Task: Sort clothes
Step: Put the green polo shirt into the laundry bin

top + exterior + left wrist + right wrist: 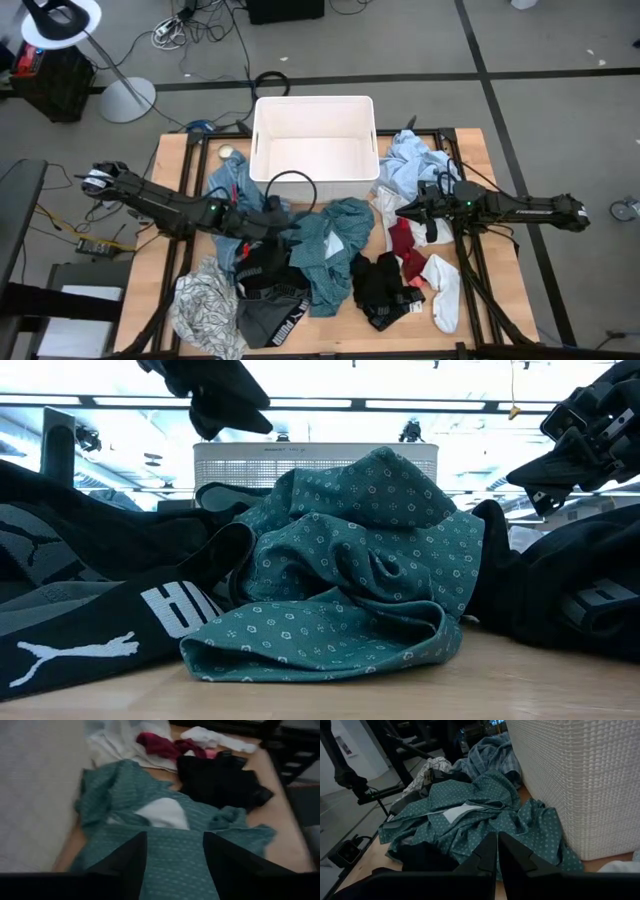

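Observation:
The clothes lie heaped on the wooden table in front of the white tub. In the middle is a crumpled teal dotted shirt. Black and grey Puma shorts and a white-grey patterned top lie at the near left. A black garment, red socks and a white sock lie at the right, with light-blue shirts beside the tub. My left gripper hangs open just above the teal shirt, clear of it in the low view. My right gripper is shut and hovers by the red socks.
The tub's woven wall stands close beside my right gripper. A black cable loop arches from the left arm over the tub's near rim. Bare wood shows along the table's near edge. A lamp stand and cables lie on the floor beyond.

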Controlling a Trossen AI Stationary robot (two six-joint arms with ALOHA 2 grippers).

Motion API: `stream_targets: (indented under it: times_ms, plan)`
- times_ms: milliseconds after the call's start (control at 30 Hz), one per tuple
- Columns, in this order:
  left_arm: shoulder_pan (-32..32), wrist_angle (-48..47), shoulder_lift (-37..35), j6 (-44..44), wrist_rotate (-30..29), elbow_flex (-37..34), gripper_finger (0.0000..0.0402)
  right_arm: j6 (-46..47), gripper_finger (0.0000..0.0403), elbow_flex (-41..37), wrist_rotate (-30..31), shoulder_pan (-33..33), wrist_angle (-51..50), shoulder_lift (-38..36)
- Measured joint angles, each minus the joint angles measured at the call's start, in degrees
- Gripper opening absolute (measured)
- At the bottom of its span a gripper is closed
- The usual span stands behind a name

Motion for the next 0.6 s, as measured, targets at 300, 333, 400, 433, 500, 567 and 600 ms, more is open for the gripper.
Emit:
stream_targets:
  times_ms: [300,333,400,433,500,567,600]
  plan:
    - [0.8,3.5,6.0,2.7,-0.2,0.0,0.0185,0.0,0.0020,0.0,0.0,0.0,0.1,0.0]
    - [1.2,2.6,7.0,2.7,0.9,0.5,0.0182,0.0,0.0020,0.0,0.0,0.0,0.3,0.0]
    - [2.1,-0.5,9.6,2.1,2.9,2.7,0.0178,0.0,0.0020,0.0,0.0,0.0,0.3,0.0]
    - [2.5,-2.6,10.7,2.1,3.7,4.2,0.0177,0.0,0.0020,0.0,0.0,0.0,0.4,0.0]
    - [3.3,-6.4,13.3,2.9,5.2,7.9,0.0176,0.0,0.0020,0.0,0.0,0.0,0.5,0.0]
    - [3.8,-9.7,16.1,4.5,5.8,12.1,0.0176,0.0,0.0020,0.0,-0.1,0.0,0.5,0.0]
    - [4.2,-11.7,17.7,5.5,6.4,14.2,0.0176,0.0,0.0020,0.0,-0.1,0.0,0.6,0.0]
